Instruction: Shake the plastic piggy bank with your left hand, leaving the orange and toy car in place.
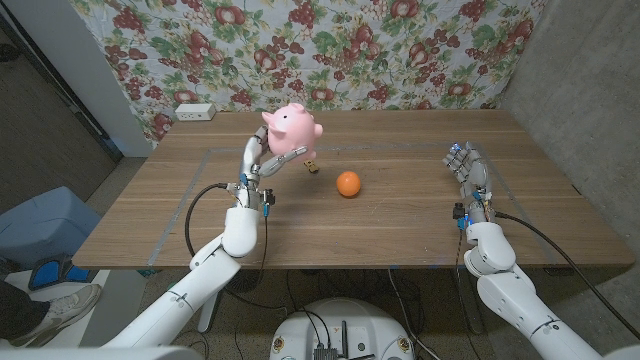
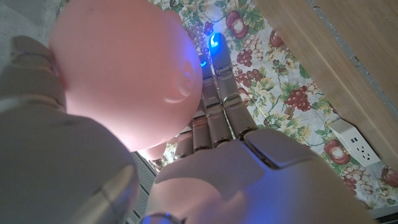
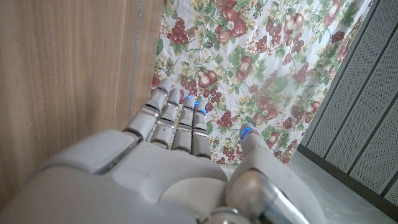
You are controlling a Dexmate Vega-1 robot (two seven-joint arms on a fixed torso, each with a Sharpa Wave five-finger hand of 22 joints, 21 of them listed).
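Pink plastic piggy bank (image 1: 296, 125): one unit, held above the wooden table (image 1: 400, 225), clear of its surface, toward the table's far left-centre. Contents cannot be told; the body is opaque.
Left hand (image 1: 268, 163): clamped on the piggy bank from below and behind, fingers wrapped against its underside. In the left wrist view the pink body (image 2: 124, 68) lies against the fingers (image 2: 214, 93).
Right hand (image 1: 466, 165): at the table's right side, raised above its surface, holding nothing. In the right wrist view its fingers (image 3: 180, 118) lie straight and side by side.
Orange (image 1: 348, 184): one, on the table, right of the piggy bank and nearer the robot, apart from both hands.
Toy car (image 1: 311, 166): one, small and yellow, on the table just beside the left hand's fingers, between piggy bank and orange. Details too small to tell.
Wall socket strip (image 1: 194, 112): one, white, at the table's far left corner.
Backdrop: fruit-patterned cloth (image 1: 400, 50) behind the table.
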